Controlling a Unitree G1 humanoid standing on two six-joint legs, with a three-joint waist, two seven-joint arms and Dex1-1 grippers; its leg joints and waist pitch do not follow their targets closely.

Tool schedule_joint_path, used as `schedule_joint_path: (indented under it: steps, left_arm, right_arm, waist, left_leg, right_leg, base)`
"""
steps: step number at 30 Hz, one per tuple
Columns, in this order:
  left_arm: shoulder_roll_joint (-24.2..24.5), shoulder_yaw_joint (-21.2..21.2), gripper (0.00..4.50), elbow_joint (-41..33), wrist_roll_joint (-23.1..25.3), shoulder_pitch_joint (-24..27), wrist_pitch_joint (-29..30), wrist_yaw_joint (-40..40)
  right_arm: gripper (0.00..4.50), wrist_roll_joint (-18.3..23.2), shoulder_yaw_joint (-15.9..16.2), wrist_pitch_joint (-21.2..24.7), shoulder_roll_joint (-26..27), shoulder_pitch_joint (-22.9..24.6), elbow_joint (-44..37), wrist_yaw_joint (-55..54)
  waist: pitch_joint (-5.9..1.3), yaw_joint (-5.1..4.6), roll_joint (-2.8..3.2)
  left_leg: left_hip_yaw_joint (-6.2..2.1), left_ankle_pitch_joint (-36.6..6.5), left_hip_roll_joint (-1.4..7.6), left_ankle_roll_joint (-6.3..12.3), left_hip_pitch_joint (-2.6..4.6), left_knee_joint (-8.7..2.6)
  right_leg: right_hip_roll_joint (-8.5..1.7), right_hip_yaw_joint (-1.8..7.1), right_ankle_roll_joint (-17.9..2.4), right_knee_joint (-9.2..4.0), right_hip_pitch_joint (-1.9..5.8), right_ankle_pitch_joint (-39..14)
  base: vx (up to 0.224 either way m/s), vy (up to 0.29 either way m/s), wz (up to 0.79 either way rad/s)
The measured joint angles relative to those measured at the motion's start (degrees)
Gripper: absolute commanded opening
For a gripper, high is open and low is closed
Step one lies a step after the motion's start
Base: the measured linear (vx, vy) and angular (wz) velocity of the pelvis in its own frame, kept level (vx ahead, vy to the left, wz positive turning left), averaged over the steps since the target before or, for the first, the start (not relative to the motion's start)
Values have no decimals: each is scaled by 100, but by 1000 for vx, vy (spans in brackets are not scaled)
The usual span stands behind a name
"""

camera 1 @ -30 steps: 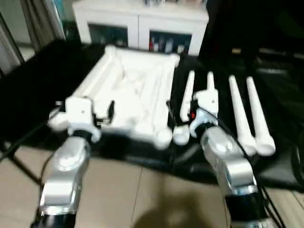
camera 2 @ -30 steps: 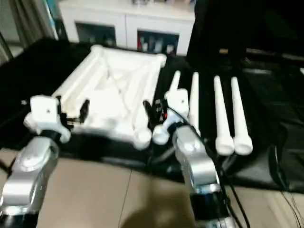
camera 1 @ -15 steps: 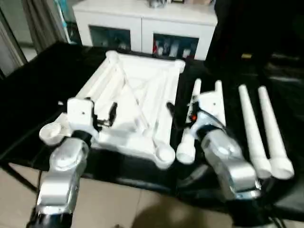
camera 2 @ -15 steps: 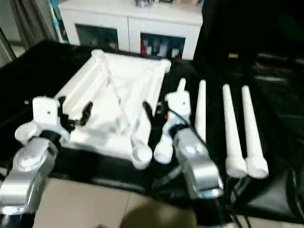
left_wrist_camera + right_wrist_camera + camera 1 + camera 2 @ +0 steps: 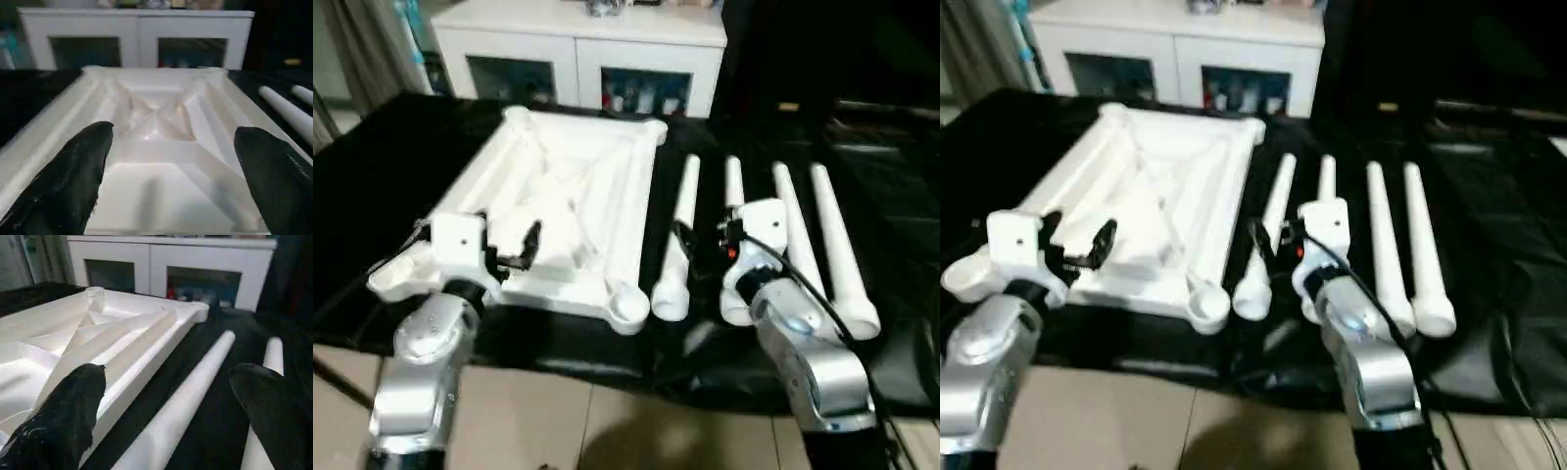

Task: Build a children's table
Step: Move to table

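Note:
The children's table lies in parts on a black cloth. Its white top (image 5: 570, 191) rests upside down, ribbed X-braced underside up, with a round socket (image 5: 627, 305) at the near right corner. Four white tapered legs lie side by side to its right, the nearest leg (image 5: 677, 235) next to the top's edge. My left gripper (image 5: 504, 242) hovers open over the near end of the top (image 5: 161, 142), holding nothing. My right gripper (image 5: 705, 247) is open above the near ends of the legs, and the first leg (image 5: 186, 401) lies between its fingers (image 5: 63, 426), untouched.
A white cabinet with glass doors (image 5: 578, 59) stands behind the work surface. The black cloth (image 5: 391, 157) drapes over the front edge, with tiled floor (image 5: 607, 431) below. A dark object (image 5: 842, 59) stands at the back right. A black cable runs along my right forearm (image 5: 803, 343).
The head camera has shifted, so the whole scene sits differently in the picture. Both grippers stay open and empty. The top and the legs have not moved.

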Motion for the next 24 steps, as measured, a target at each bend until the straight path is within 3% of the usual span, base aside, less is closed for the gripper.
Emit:
schedule_joint_path:
  steps: [2,3,4,5,6,8,9,11,12,13,14,15,16,17,18,21,24]
  left_arm:
    - [-82,-169,443,-97,79,-6,3,25]
    - [-174,-307,443,-136,120,-46,19,42]
    - [-227,-417,443,-202,192,-56,4,80]
    - [-224,-494,443,-271,302,-46,-3,122]
    - [-177,-529,443,-309,429,-31,-1,189]
    - [-98,-541,443,-330,557,-23,39,282]
    - [-99,-557,443,-364,626,-14,75,350]
    - [-120,-559,443,-402,699,-4,116,404]
    - [-159,-560,443,-424,700,1,146,435]
    - [-185,-554,443,-441,688,0,205,469]
    - [-216,-524,443,-450,677,-3,271,495]
    - [-251,-503,443,-459,676,-6,360,533]
    - [-267,-494,443,-460,659,-11,394,531]
    - [-272,-501,443,-466,636,-12,395,499]
    - [-268,-565,443,-485,587,-11,395,435]
    - [-103,-807,443,-648,725,-32,409,338]
    - [-20,-756,443,-703,847,-53,452,349]
  right_arm:
    - [450,-27,-16,19,-150,0,-2,19]
    - [450,-24,-120,18,-211,2,7,21]
    - [450,-7,-271,11,-221,-9,29,18]
    - [450,8,-342,-16,-213,-50,70,19]
    - [450,18,-329,-46,-153,-88,121,23]
    - [450,43,-234,-62,-33,-119,152,30]
    - [450,50,-127,-62,8,-163,184,29]
    - [450,59,-90,-63,14,-273,182,25]
    - [450,69,-91,-66,23,-331,176,23]
    - [450,74,-90,-67,31,-335,173,24]
    - [450,75,-90,-67,36,-334,172,25]
    - [450,74,-90,-67,36,-334,172,28]
    - [450,67,-91,-71,29,-334,169,31]
    - [450,61,-95,-74,-3,-331,168,54]
    - [450,57,-115,-74,-69,-319,185,103]
    - [450,67,-224,-73,-264,-326,195,231]
    - [450,191,-313,-56,-275,-359,195,284]
  waist:
    - [15,67,-35]
    - [18,77,-30]
    - [8,74,1]
    - [-10,52,47]
    - [-10,-41,79]
    - [-4,-209,103]
    - [7,-234,120]
    - [5,-209,120]
    - [6,-198,121]
    - [2,-184,116]
    - [-8,-174,99]
    - [-28,-160,65]
    - [-47,-145,18]
    - [-47,-116,21]
    - [-37,-51,16]
    - [-25,31,11]
    - [-17,41,23]
  left_leg:
    - [-19,-78,-121,76,15,60]
    - [-274,-205,-274,316,-67,241]
    - [-503,-257,-335,408,-153,427]
    - [-720,-264,-323,394,-204,411]
    - [-719,-235,-339,150,-229,408]
    - [-706,-205,-400,262,-249,350]
    - [-698,-200,-434,298,-272,342]
    - [-689,-165,-457,293,-280,327]
    - [-688,-115,-458,312,-283,267]
    - [-689,-71,-456,320,-283,210]
    - [-688,-18,-455,319,-285,154]
    - [-687,43,-454,369,-300,93]
    - [-674,75,-449,353,-325,81]
    - [-663,108,-430,339,-364,71]
    - [-622,131,-412,317,-372,12]
    - [-450,195,-280,198,-301,-130]
    - [-385,219,-221,156,-260,-168]
  right_leg:
    - [37,254,97,-9,-14,60]
    - [-8,329,172,-20,9,146]
    - [-34,328,208,-27,13,168]
    - [-32,313,242,-50,15,185]
    - [-78,256,211,-107,26,183]
    - [-175,46,-231,-78,1,-23]
    - [-231,-173,-375,6,42,-58]
    - [-216,-325,-361,16,180,-23]
    - [-208,-404,-336,41,224,-54]
    - [-202,-460,-313,145,230,-94]
    - [-198,-468,-269,209,240,-133]
    - [-209,-459,-236,191,268,-198]
    - [-227,-442,-142,60,307,-297]
    - [-231,-446,55,40,309,-247]
    - [-236,-451,62,52,263,-219]
    - [-225,-469,19,54,228,-185]
    - [-215,-482,10,58,228,-180]
  base:
    - [41,107,-56]
    - [-1,183,-36]
    - [-1,183,-36]
    - [0,235,-23]
    - [29,246,-12]
    - [24,246,-5]
    - [-19,207,4]
    - [-17,169,3]
    - [-27,68,1]
    - [-27,68,1]
    - [0,0,0]
    - [-57,-62,-2]
    - [-57,-62,-2]
    - [-85,-95,-6]
    - [-96,-113,-4]
    - [-86,-103,-2]
    - [-63,-58,-4]
